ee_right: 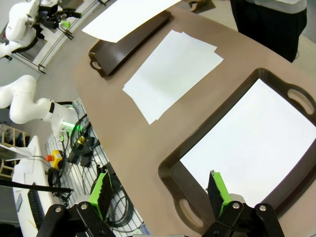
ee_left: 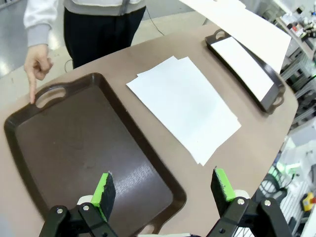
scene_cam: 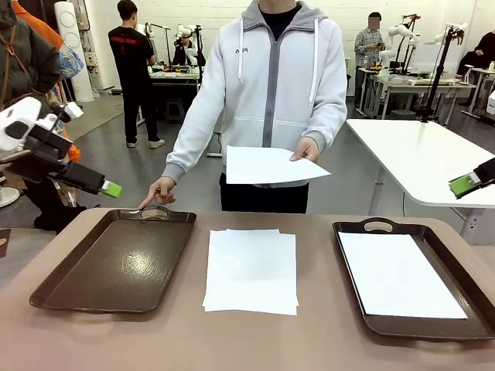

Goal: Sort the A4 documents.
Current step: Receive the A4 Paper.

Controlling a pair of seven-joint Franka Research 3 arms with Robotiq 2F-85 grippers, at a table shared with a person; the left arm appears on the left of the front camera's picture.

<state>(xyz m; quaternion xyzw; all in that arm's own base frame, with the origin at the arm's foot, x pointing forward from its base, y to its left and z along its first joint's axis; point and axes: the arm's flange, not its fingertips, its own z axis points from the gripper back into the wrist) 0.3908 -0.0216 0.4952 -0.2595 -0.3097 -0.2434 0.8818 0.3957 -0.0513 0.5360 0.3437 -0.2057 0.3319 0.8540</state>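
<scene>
With the left gripper [ee_left: 164, 187] and right gripper [ee_right: 160, 191] held apart, the thin, limp A4 documents [scene_cam: 250, 270] are probably best pinched at an edge.

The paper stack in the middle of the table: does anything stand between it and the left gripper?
Nothing visible blocks the way. The open left gripper hangs over the empty tray; the paper stack lies beside that tray, uncovered. The person's hand points at the tray's far handle.

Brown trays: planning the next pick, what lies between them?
A loose stack of A4 sheets, flat between the empty tray and the tray holding paper, touching neither, in the front view.
</scene>
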